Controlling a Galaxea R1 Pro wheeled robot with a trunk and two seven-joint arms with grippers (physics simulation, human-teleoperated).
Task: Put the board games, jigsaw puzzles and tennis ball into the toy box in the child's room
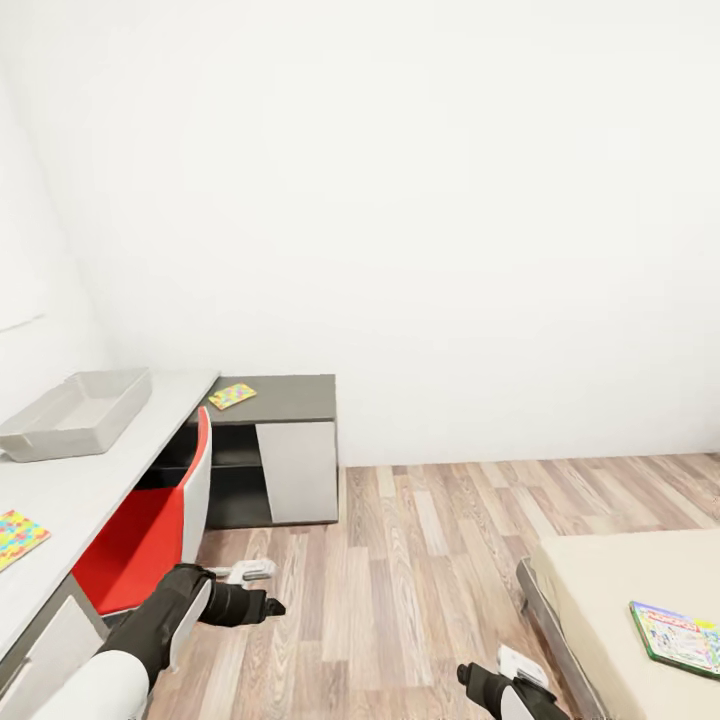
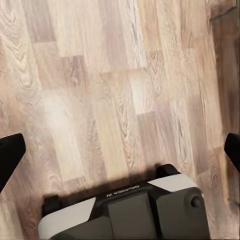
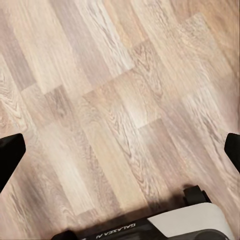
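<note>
Nearest, left gripper (image 1: 268, 606) and right gripper (image 1: 468, 676) held low over the wood floor (image 1: 440, 540), both carrying nothing; in each wrist view, fingers spread wide apart at the frame edges with bare planks between.

Just beyond on the right, corner of the bed (image 1: 600, 580) with 1 board game (image 1: 678, 636) lying flat near its edge, not yet collected. No second game visible on the part of the bed in view.

On the left, 1 jigsaw puzzle (image 1: 18, 536) flat on the table (image 1: 90, 480), beside the red chair (image 1: 150, 540).

Further along, toy box (image 1: 76, 412) on the table, apparently holding nothing.

Furthest, another jigsaw puzzle (image 1: 232, 396) on the darker side desk (image 1: 285, 400), against the white wall.

Judged barely begun: at least 3 toys left outside the box, nothing in hand.
</note>
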